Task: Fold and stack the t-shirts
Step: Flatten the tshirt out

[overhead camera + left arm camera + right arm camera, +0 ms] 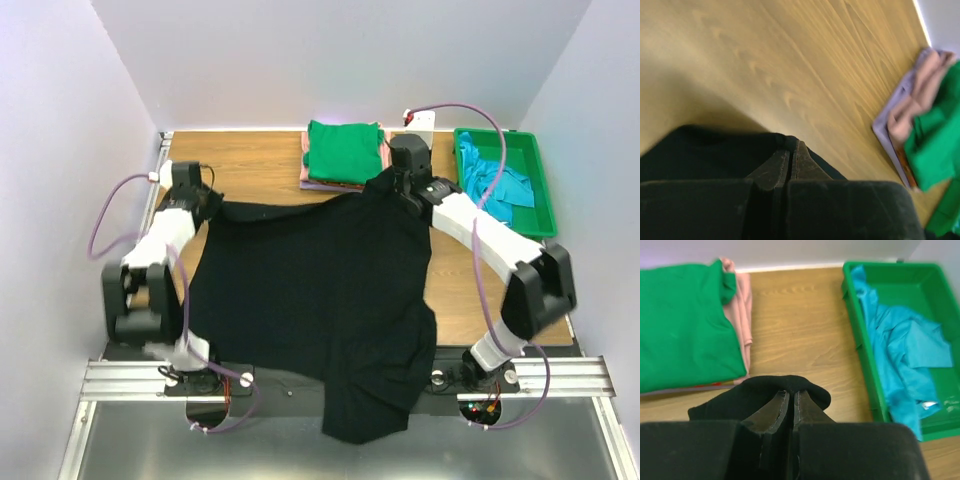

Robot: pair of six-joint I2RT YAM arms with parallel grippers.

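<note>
The large black t-shirt (310, 290) is held up spread over the table, its near part hanging over the front edge. My left gripper (212, 200) is shut on its far left corner (715, 150). My right gripper (392, 180) is shut on its far right corner (760, 392). A folded stack stands at the back: a green t-shirt (343, 150) on top, a pink one (742, 310) and a lilac one (895, 110) under it. A teal t-shirt (495, 180) lies crumpled in the green tray (540, 170).
The green tray stands at the back right, close to my right arm. The folded stack sits just beyond the black shirt's far edge. White walls close in the table on three sides. Bare wood (250, 160) shows at the back left.
</note>
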